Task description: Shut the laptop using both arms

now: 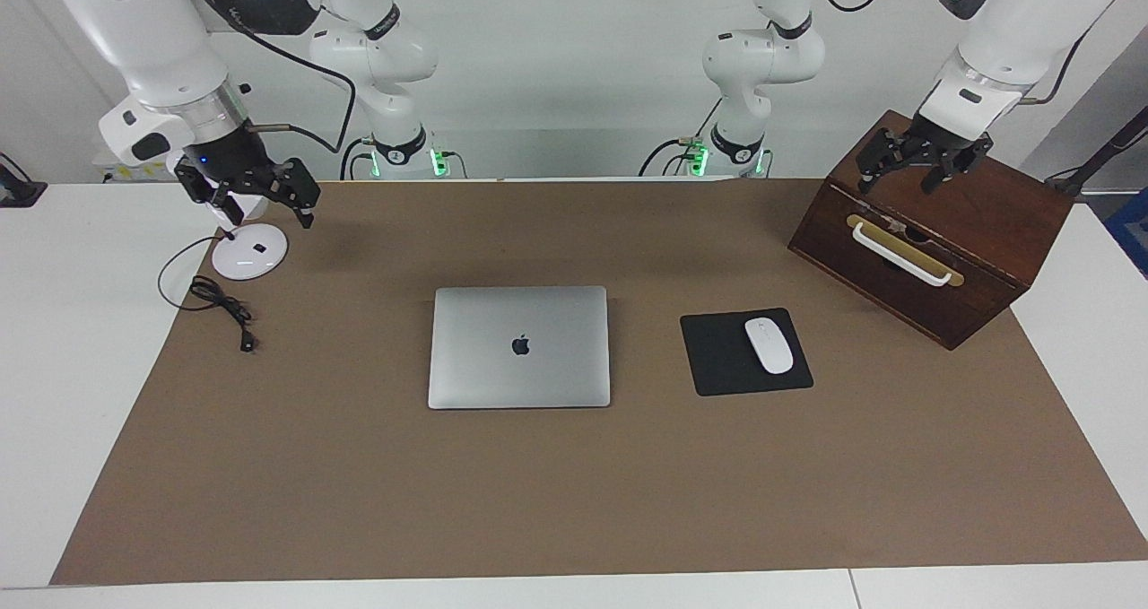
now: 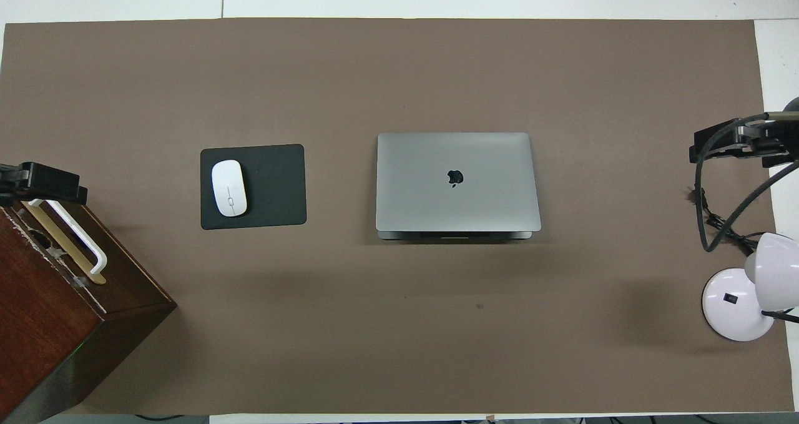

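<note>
Your laptop [image 1: 519,347] stands partly open at mid-table; the left gripper [image 1: 924,156] over the wooden box [image 1: 933,259] and right gripper [image 1: 256,192] beside the lamp hang wide, empty. Lower carelessly and either could knock them.

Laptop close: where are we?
Not done: the laptop stands with its lid partly open, logo up, beside the mousepad. In hand: nothing. The left gripper is open over the wooden box; the right gripper is open beside the lamp. Neither touches the laptop. Left: closing the lid, then parking the arms.
</note>
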Controlling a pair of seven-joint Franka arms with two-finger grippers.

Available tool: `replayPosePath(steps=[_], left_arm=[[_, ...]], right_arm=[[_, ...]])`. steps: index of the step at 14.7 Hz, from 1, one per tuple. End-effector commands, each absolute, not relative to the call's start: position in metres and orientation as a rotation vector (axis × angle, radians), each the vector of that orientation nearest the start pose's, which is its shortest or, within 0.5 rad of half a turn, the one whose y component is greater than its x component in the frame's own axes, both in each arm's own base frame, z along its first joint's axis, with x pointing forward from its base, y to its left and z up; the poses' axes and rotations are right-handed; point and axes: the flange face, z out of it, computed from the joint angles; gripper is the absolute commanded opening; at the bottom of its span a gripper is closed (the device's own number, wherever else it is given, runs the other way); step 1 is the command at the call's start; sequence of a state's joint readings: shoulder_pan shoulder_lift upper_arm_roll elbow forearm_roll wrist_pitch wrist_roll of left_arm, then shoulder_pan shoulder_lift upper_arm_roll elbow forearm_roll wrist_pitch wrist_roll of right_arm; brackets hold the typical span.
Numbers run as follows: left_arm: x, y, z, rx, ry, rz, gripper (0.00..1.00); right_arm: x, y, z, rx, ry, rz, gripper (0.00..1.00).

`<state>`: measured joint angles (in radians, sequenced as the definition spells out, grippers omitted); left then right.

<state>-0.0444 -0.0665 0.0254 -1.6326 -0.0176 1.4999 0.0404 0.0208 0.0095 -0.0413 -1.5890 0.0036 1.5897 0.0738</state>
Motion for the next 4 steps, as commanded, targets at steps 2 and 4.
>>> replayPosePath(steps=[2, 4], left_arm=[[0.5196, -0.0076, 0.6251, -3.142, 0.075, 0.082, 1.0], [0.5196, -0.0059, 0.6251, -3.142, 0.07, 0.082, 1.0]], right_arm=[[0.56, -0.0098, 0.6122, -3.142, 0.171, -0.005, 1.0], [0.5596, -0.009, 0.613, -3.142, 0.169, -0.008, 1.0]])
